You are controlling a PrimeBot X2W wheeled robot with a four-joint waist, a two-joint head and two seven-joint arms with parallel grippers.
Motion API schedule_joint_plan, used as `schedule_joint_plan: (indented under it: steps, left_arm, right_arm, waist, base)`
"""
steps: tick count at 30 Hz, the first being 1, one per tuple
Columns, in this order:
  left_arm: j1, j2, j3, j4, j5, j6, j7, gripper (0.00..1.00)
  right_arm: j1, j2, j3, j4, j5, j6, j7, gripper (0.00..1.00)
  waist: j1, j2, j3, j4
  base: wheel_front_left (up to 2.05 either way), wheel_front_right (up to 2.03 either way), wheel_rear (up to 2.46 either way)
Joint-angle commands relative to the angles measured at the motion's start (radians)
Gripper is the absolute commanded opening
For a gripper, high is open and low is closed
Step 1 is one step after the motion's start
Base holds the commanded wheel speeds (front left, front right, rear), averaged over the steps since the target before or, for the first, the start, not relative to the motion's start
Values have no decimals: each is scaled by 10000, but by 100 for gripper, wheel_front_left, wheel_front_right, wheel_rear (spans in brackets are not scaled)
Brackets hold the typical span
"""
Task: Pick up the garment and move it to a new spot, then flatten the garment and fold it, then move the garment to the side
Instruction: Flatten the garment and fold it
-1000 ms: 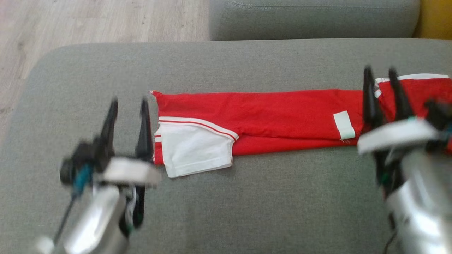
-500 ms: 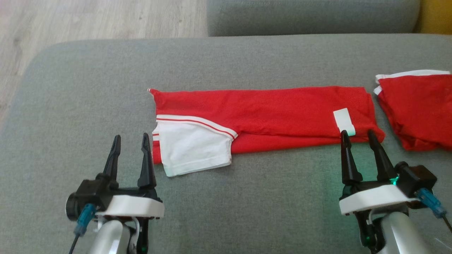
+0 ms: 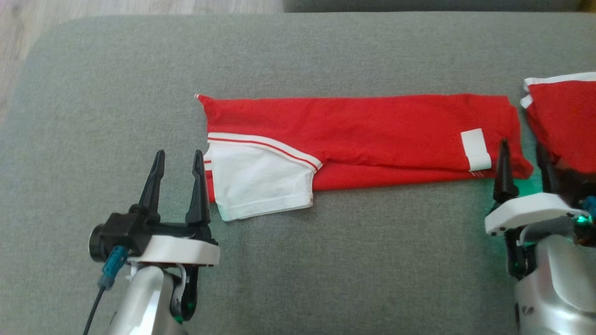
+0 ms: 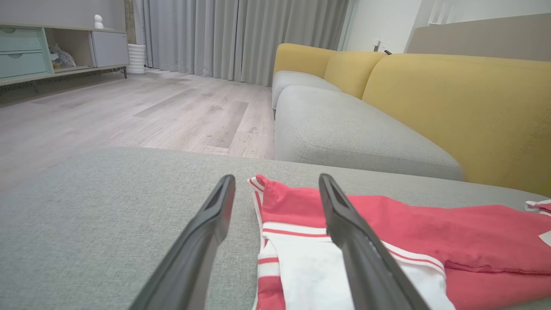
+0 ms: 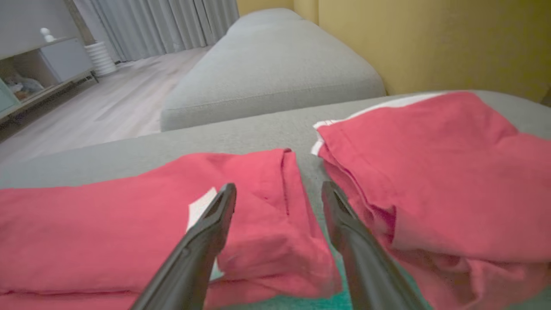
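The garment (image 3: 363, 135) is a red shirt folded into a long strip lying flat across the grey cushion (image 3: 326, 260). Its white sleeve (image 3: 256, 186) is at the left end and a white tag (image 3: 476, 149) near the right end. My left gripper (image 3: 179, 153) stands open just left of the sleeve. In the left wrist view, my left gripper (image 4: 276, 178) straddles the garment's (image 4: 430, 232) left edge. My right gripper (image 3: 521, 145) is open at the strip's right end. In the right wrist view, my right gripper (image 5: 279, 186) hangs low over the garment's (image 5: 107, 228) corner.
A second folded red garment (image 3: 565, 121) lies right beside the strip's right end, close to my right gripper's outer finger. Wood floor (image 3: 14, 28) shows past the cushion's far left corner. A grey and yellow sofa (image 4: 452, 99) stands beyond the cushion.
The head camera has tilted down. Both grippers drew back toward the near side, then my right gripper came forward to the strip's right end. My left gripper edged toward the sleeve.
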Motion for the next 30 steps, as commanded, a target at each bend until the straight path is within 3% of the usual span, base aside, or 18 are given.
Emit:
schedule_joint_plan:
  steps: [1,10,23,24,25,26,30]
  left_arm:
    - [-389,32,417,-242,145,-42,-51,100]
    - [-447,14,488,-254,190,-131,-51,100]
    - [-542,12,429,-237,274,-109,-51,100]
    - [-549,12,421,-241,261,-100,-51,100]
    - [-552,12,417,-247,248,-87,-51,100]
    - [-553,11,415,-251,236,-75,-51,100]
    - [-457,11,424,-207,198,-38,-51,100]
  right_arm:
    - [-427,-12,-18,72,-127,-7,39,100]
    - [-1165,-11,-609,2000,-468,-7,403,100]
    - [-1975,-11,-22,4147,-85,-7,90,100]
    - [-2003,-11,2,4255,-90,-7,79,76]
    - [-2028,-11,7,4343,-113,-7,62,22]
    - [-2060,-11,3,4413,-153,-7,47,0]
    - [-2157,-36,-440,4410,-494,-7,-127,0]
  waist:
    - [-2,0,105,77]
    - [-2,0,308,114]
    - [-2,0,391,-77]
    - [-2,0,376,-84]
    - [-2,0,363,-94]
    - [-2,0,338,-108]
    - [-2,0,51,-212]
  base:
    - [0,0,0]
    - [0,0,0]
    - [0,0,0]
    - [0,0,0]
    - [0,0,0]
    - [0,0,0]
    - [0,0,0]
